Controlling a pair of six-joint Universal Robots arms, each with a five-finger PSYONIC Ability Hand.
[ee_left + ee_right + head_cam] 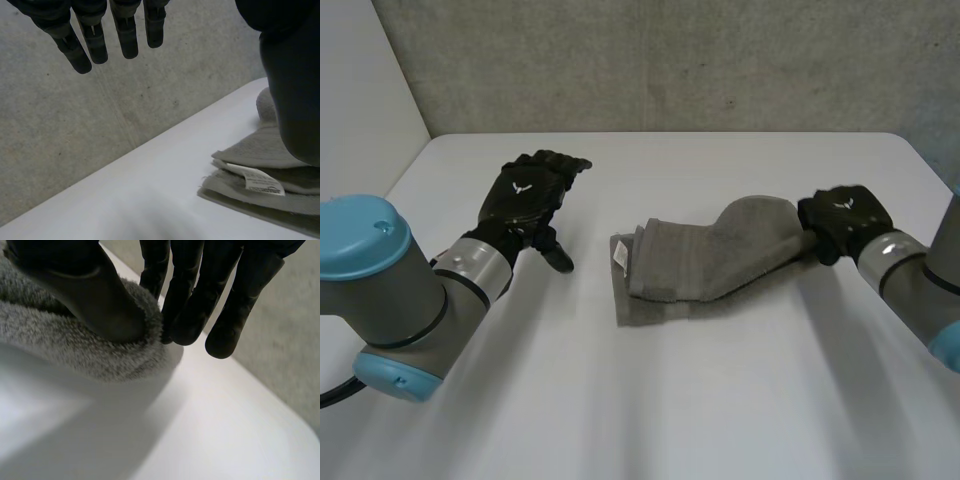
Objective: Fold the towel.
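Two hands work at the white surface (620, 400), and we find only one of them engaged. The grey towel (705, 262) lies a little right of the middle of the surface. It is already doubled into several layers at its left end, where a white label (619, 253) sticks out from the stack.

The right hand (843, 215) is at the towel's right end. In the right wrist view its thumb (100, 305) presses down into the pile and its fingers (190, 305) curl at the towel's edge, so we read this as a pinch grip on that end. The end is raised off the surface into a rounded hump.

The left hand (525, 195) hovers well apart from the towel, on its left. Its fingers are straight and spread, and it holds nothing.

We judge the step in hand to be the next fold: the right end is gripped and lifted, not yet laid over. The task looks partly done, since the left half is stacked and the right half is loose.

The next move calls for carrying the pinched end leftward over the stacked layers without dragging them. We advise bringing the left hand down on the layered end to hold it flat.
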